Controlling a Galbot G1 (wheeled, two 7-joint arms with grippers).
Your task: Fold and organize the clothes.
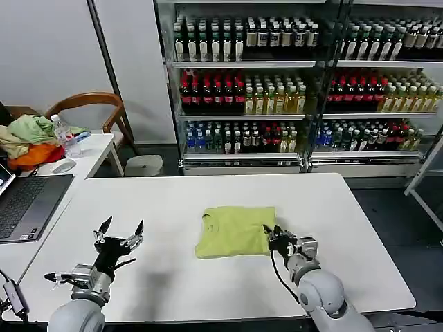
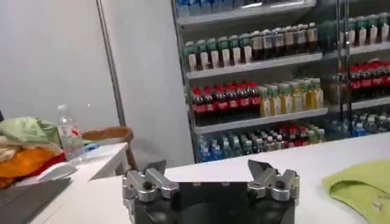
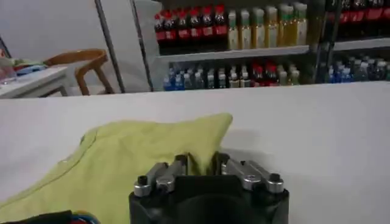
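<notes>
Lime cloth: the yellow-green short-sleeved cotton T-shirt lies folded into a rough rectangle near the middle of the white table, ribbed neck toward the robot's left; it also shows in the right wrist view and at the edge of the left wrist view.
Right gripper: the black and silver right gripper sits at the shirt's right edge, its fingertips drawn close together and pinching a raised fold of the cloth.
Left gripper: the left gripper hovers above bare tabletop well to the left of the shirt, fingers spread wide with nothing between them.
Side desk: a grey laptop, a clear plastic water bottle and a heap of pale green, beige and orange garments rest on a second white surface at the robot's left.
Background: a wooden chair stands behind that desk; glass-fronted shelves of bottled drinks line the far wall.
</notes>
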